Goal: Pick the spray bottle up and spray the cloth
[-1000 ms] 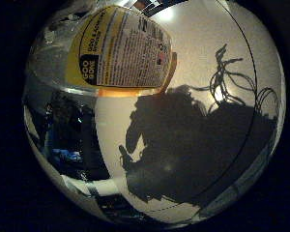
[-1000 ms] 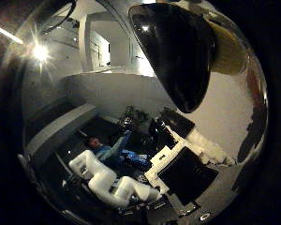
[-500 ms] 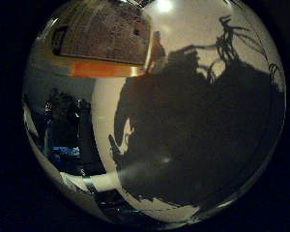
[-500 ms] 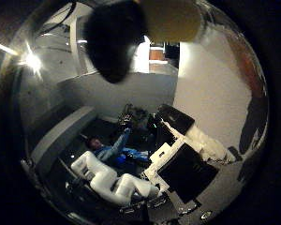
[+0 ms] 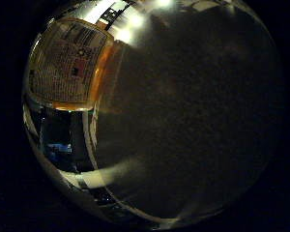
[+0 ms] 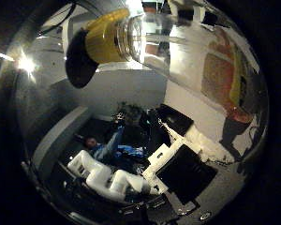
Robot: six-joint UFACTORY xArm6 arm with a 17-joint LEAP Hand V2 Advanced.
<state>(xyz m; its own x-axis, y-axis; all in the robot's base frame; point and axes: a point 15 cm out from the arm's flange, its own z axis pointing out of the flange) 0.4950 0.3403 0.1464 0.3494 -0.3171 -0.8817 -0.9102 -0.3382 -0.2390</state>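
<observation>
The spray bottle (image 6: pixel 169 47) crosses the upper part of the thumb side palm view close to the palm. It has a clear body, a yellow collar (image 6: pixel 108 36), a black nozzle (image 6: pixel 80 67) and a yellow and orange label (image 6: pixel 225 80). In the little finger side palm view its printed label (image 5: pixel 72 63) and orange edge lie close over the pale table (image 5: pixel 184 126), which is in deep shadow. White parts of my body (image 6: pixel 108 178) show in the thumb side palm view. I cannot see how the fingers stand.
Beyond the bottle the thumb side palm view shows a dim room with a dark bench (image 6: pixel 192 173) and equipment, and a bright lamp (image 6: pixel 28 64). The table's edge (image 5: pixel 87 174) borders a dark area with blue items.
The bottle has swung across the thumb side view, from the black nozzle and part of the collar showing to collar and clear body. In the little finger side view the label has turned and shadow has spread over the table.
</observation>
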